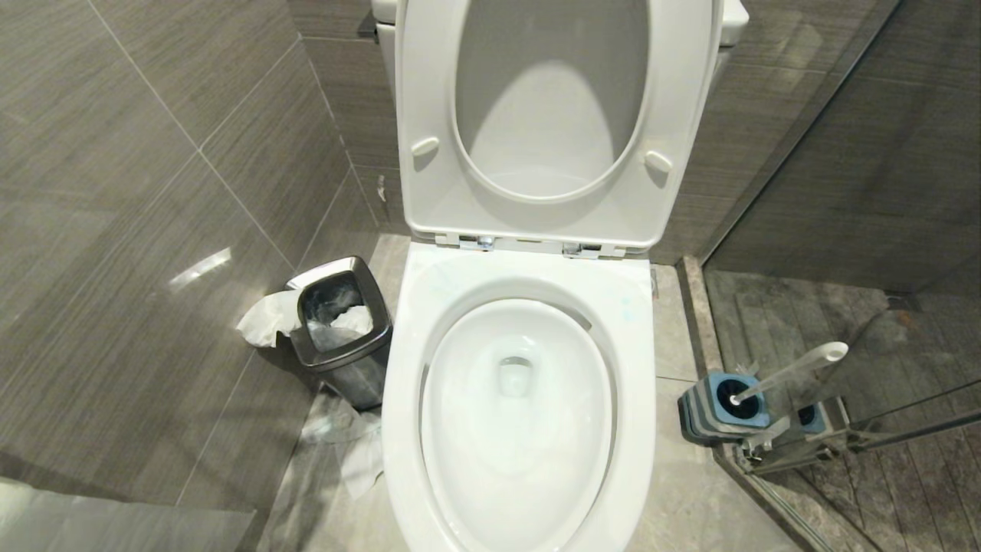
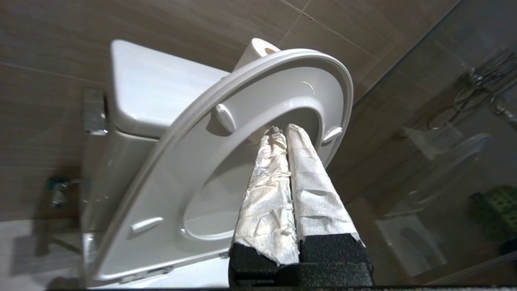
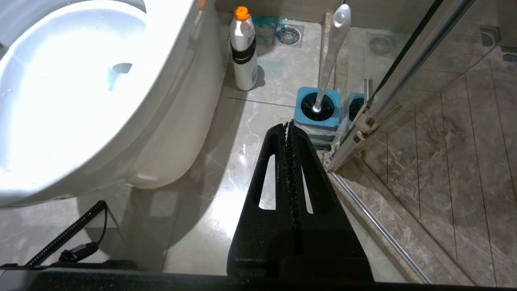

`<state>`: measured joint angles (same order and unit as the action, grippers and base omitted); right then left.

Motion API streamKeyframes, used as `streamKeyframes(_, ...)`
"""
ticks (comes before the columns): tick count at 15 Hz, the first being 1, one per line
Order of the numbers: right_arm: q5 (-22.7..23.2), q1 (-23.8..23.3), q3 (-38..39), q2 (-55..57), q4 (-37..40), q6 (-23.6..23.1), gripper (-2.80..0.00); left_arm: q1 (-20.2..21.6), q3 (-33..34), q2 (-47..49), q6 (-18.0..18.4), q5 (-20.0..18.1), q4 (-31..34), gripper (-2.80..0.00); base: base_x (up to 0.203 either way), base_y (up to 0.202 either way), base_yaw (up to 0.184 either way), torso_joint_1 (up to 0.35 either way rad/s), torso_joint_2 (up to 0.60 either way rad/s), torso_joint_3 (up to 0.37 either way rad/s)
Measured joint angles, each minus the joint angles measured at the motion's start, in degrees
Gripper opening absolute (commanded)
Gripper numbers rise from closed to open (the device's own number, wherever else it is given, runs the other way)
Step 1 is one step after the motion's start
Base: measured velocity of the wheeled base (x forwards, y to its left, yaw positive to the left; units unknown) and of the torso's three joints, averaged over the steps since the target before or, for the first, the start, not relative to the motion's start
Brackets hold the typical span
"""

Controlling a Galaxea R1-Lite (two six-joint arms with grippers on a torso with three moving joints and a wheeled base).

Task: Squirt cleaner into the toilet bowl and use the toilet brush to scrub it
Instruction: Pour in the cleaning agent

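Observation:
The toilet bowl point(image 1: 406, 429) stands wide open, white and glossy, with seat and lid point(image 1: 429, 192) raised against the tank. Neither arm shows in the head view. My left gripper point(image 2: 281, 131) has its fingers wrapped in white paper; it is shut on nothing and points at the raised seat point(image 2: 194, 133). The toilet brush point(image 3: 333, 48) stands in its blue holder point(image 3: 303, 115) on the floor to the right of the bowl. My right gripper point(image 3: 287, 125) is shut and empty, hanging just short of the holder. A turquoise smear of cleaner point(image 3: 262, 26) lies on the floor near a drain.
A white bottle with an orange cap point(image 3: 243, 52) stands on the floor beside the toilet's base. A steel waste bin point(image 1: 341, 330) stuffed with paper sits left of the bowl. A glass shower partition point(image 3: 404, 68) and its metal rail close off the right side. Black cable point(image 3: 68, 234) lies on the floor.

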<state>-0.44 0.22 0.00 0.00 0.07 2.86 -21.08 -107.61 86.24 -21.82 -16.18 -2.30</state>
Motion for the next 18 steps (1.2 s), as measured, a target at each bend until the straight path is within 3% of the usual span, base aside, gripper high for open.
streamKeyframes(2,0.0,0.0,0.0,0.0,0.0,0.0,-2.8,1.5,-0.1,-1.8,4.1,0.2,1.2,-2.8,0.0,0.0,0.0,0.0,0.0,0.0)
streamKeyframes(4,0.0,0.0,0.0,0.0,0.0,0.0,-2.8,3.3,-0.2,-3.4,5.7,1.2,1.6,-2.8,0.0,0.0,0.0,0.0,0.0,0.0)
streamKeyframes(13,0.0,0.0,0.0,0.0,0.0,0.0,-2.8,13.4,0.7,-17.1,6.5,0.7,13.7,-2.8,0.0,0.0,0.0,0.0,0.0,0.0)
streamKeyframes(18,0.0,0.0,0.0,0.0,0.0,0.0,-2.8,18.5,1.7,-24.4,6.5,0.5,14.5,-2.8,0.0,0.0,0.0,0.0,0.0,0.0)
